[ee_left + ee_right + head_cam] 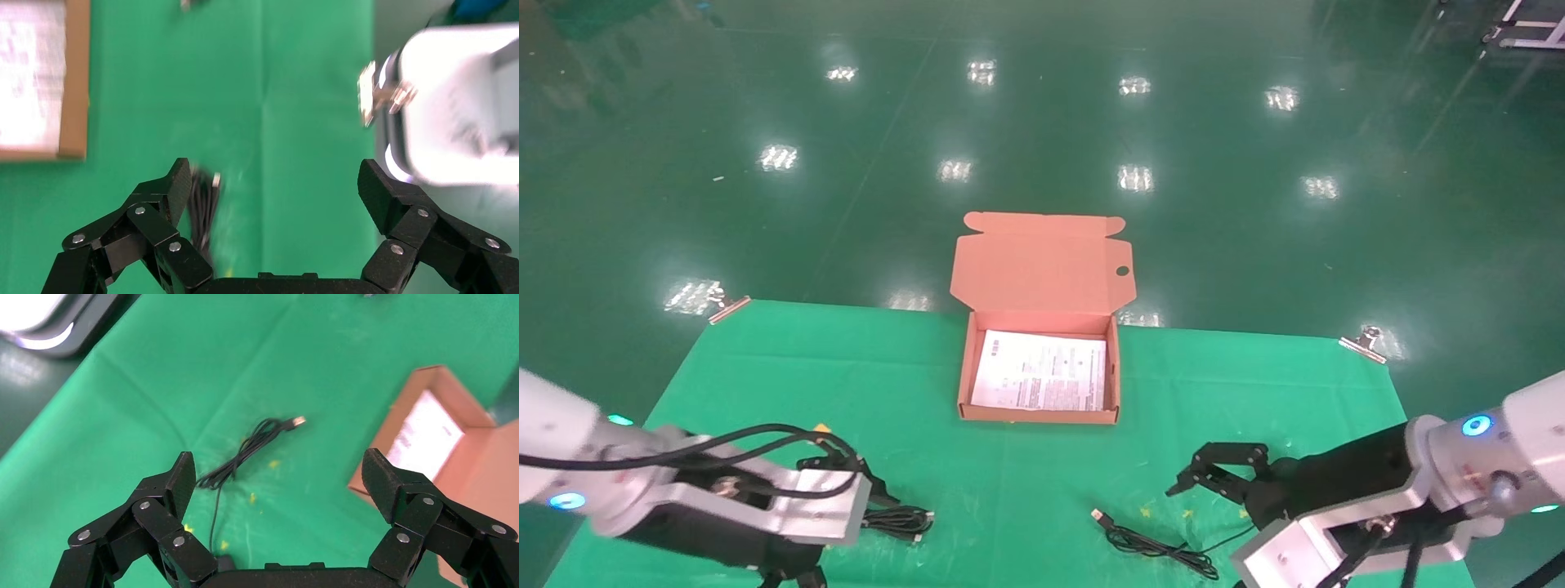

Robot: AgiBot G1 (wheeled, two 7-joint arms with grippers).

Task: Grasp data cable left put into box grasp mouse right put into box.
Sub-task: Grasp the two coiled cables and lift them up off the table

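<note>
Here the left gripper (272,184) hangs well above the near left part of the green tabletop (764,367), its jaws spread wide with nothing between them; the data cable (896,520), a narrow black bundle, lies on the cloth just beside it, and in the left wrist view it sits close against one finger (165,193), though without contact. Further along, at the middle of the far edge, the box (965,371) stands open with its lid flap upright and a printed sheet (1042,371) lying flat inside. Nearer, right of centre, a thin black cord (1152,545) with a silver plug lies loose on the cloth. The mouse itself cannot be made out. The right gripper (278,478) hovers near that cord, jaws wide apart and empty
</note>
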